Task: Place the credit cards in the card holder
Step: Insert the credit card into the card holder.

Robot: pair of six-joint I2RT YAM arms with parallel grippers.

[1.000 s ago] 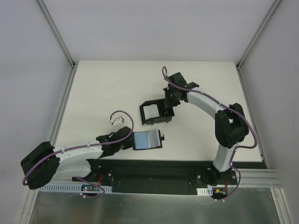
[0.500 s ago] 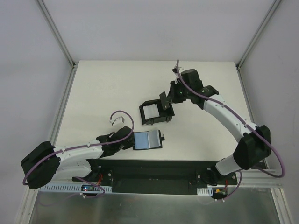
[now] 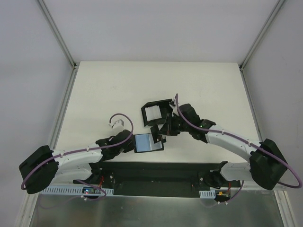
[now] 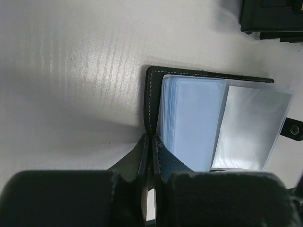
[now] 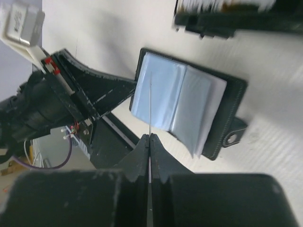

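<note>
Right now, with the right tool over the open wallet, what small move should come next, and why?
Probably lower the right tool a little, so that the card it pinches edge-on meets a clear sleeve of the open card holder. The card hangs just above the sleeves, not yet in one. The left tool pinches the holder's left edge, which should steady it.

Soft, even overhead light leaves the table (image 3: 109, 90) bright, shadows faint. Both wrist views blur the dark near fingers (image 4: 135, 163); the wallet (image 4: 189, 118) shows pale glare on its clear sleeves.
</note>
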